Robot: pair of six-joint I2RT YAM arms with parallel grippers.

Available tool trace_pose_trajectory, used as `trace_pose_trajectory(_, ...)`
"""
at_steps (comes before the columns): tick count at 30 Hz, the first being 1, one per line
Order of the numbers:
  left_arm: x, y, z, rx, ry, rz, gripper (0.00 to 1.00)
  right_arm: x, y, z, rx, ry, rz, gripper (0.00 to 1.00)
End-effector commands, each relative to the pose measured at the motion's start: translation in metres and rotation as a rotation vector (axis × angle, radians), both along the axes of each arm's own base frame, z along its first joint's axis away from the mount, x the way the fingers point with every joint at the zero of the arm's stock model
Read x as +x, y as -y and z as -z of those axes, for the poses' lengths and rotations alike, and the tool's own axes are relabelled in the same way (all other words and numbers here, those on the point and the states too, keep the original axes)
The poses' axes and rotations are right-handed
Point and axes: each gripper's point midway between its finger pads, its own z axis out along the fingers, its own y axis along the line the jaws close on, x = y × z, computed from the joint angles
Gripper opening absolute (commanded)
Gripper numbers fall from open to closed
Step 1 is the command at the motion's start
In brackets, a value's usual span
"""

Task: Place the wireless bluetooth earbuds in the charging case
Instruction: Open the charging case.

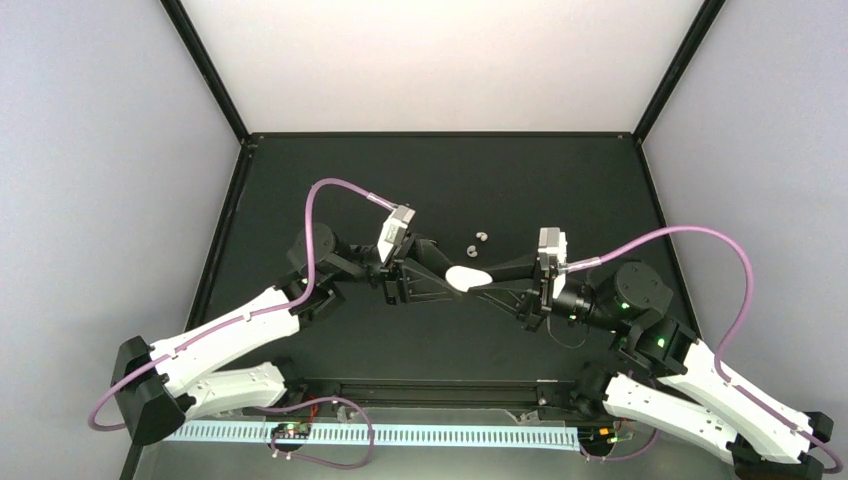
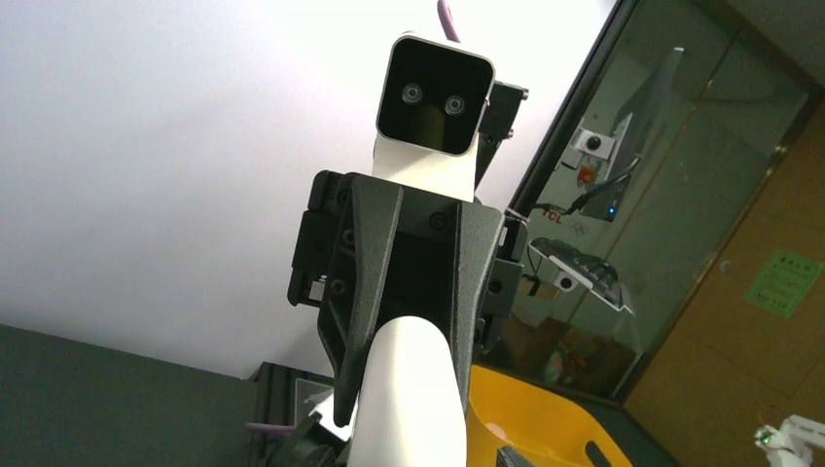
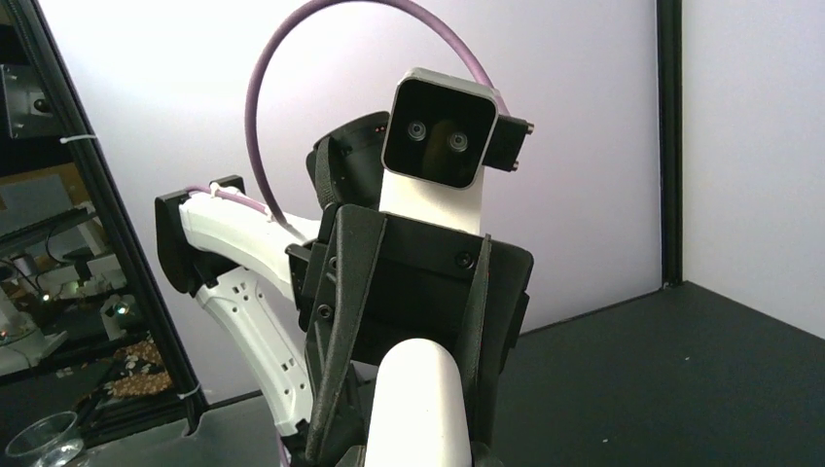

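The enclosure has pale walls (image 1: 100,150) and black frame posts around a black table (image 1: 450,180).

The left arm (image 1: 230,330) and the right arm (image 1: 690,390) reach in from the near corners. They meet nose to nose over the middle of the table. A purple cable (image 1: 312,215) loops over the left arm's wrist.

The left gripper (image 1: 450,275) and the right gripper (image 1: 487,280) face each other, with the case (image 1: 467,277) between them. The case is a white, rounded oval, and each gripper takes one end.

In the left wrist view, the right gripper's dark fingers (image 2: 365,292) are clamped on the case, one on each side. In the right wrist view, the left gripper's fingers (image 3: 336,321) stand apart around the case. A gap is visible there, between the left-hand finger and the case.

Whether the case lid is open or closed cannot be determined from any view.

Two earbuds (image 1: 473,250) lie loose on the table just beyond the case, close together and outside it. They are clear of both grippers. They read as grey specks, too small for their colour or orientation to be confirmed.
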Motion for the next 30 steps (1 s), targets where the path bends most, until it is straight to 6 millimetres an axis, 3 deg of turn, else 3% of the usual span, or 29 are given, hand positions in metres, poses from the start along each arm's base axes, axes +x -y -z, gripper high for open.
trace_pose_trajectory(1,0.0,0.0,-0.013,-0.052,-0.023,0.006,0.41,0.005,0.007,-0.015,0.071,0.031,0.043,0.15)
trace_pose_trajectory(14,0.004,-0.003,-0.023,-0.122,-0.04,-0.032,0.38,0.008,0.017,-0.018,0.142,0.009,0.083,0.16)
trace_pose_trajectory(30,0.004,0.008,-0.023,-0.124,-0.043,-0.034,0.37,0.01,0.012,-0.014,0.137,-0.015,0.074,0.16)
